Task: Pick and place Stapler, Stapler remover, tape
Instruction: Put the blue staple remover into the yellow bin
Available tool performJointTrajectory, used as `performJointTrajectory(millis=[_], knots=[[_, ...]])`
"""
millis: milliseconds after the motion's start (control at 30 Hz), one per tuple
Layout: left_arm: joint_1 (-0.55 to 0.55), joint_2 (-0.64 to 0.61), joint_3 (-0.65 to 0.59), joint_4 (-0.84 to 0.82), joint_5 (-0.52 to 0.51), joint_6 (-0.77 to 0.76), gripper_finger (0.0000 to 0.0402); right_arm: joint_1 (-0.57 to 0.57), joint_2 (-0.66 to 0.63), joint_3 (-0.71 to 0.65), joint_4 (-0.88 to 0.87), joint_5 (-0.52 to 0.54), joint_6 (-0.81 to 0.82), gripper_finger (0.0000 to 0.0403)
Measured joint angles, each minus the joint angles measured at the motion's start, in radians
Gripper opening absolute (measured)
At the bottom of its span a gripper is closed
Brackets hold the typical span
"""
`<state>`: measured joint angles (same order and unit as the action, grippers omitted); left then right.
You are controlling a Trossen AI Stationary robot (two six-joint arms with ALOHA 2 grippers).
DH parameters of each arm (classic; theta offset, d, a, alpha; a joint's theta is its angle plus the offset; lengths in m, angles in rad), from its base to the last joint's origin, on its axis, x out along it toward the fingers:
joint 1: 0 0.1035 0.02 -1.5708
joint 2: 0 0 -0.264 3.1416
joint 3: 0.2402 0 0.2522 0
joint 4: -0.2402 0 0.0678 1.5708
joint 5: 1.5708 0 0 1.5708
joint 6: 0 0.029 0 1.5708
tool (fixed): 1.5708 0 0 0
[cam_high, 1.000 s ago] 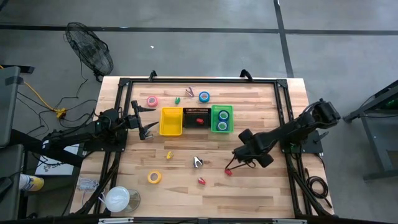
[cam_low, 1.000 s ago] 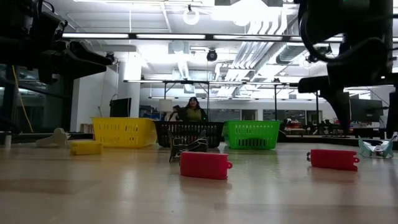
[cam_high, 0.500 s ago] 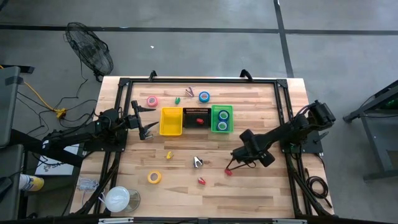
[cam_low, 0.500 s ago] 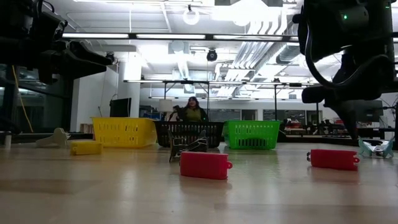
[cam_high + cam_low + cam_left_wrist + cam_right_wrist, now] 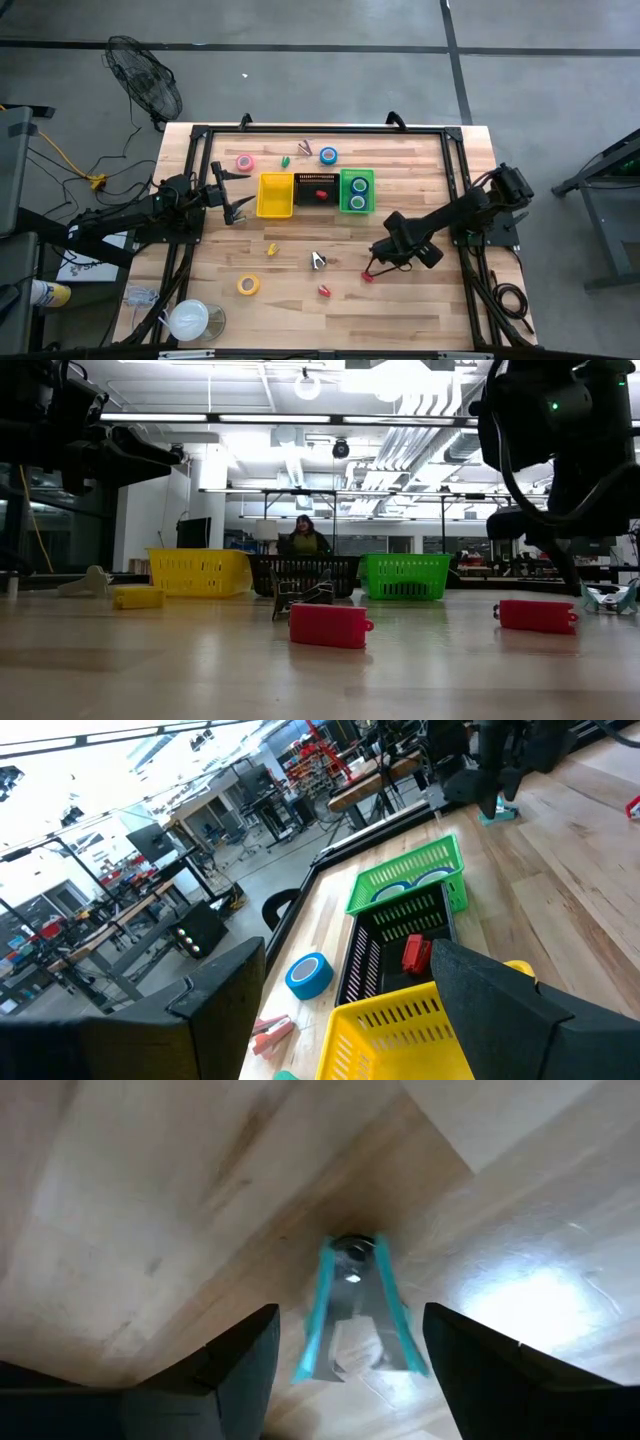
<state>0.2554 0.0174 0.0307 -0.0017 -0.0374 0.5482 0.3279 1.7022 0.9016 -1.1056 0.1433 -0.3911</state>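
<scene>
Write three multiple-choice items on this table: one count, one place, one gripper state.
1. How many tape rolls lie in the green bin? A one, B two, C four.
2. Which bin holds a red stapler? A black bin, B green bin, C neither.
3. The right gripper is: A shut on pink tape, B open, C shut on nothing.

B: two blue rolls show there.
A: red shows inside the black bin.
B: its fingers stand apart, the teal staple remover between them.

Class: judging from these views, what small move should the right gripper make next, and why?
Probably lower straight down. The right gripper hangs open above the teal staple remover, which lies on the table centred between its fingers, not yet touched.
</scene>
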Motion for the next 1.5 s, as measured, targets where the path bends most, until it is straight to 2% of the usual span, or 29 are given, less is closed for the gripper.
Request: performJointTrajectory(millis=[867, 1300, 1500], knots=[[0.0, 0.0, 0.0, 0.0, 0.0, 0.0, 0.0282, -0.009, -0.001, -0.067, 0.055, -0.001, 0.032, 0.0223], [0.0, 0.0, 0.0, 0.0, 0.0, 0.0, 0.0282, -0.009, 0.0, -0.069, 0.076, 0.005, 0.039, 0.0142], [0.0, 0.0, 0.0, 0.0, 0.0, 0.0, 0.0282, -0.01, 0.002, -0.041, 0.078, 0.008, 0.123, 0.0118]])
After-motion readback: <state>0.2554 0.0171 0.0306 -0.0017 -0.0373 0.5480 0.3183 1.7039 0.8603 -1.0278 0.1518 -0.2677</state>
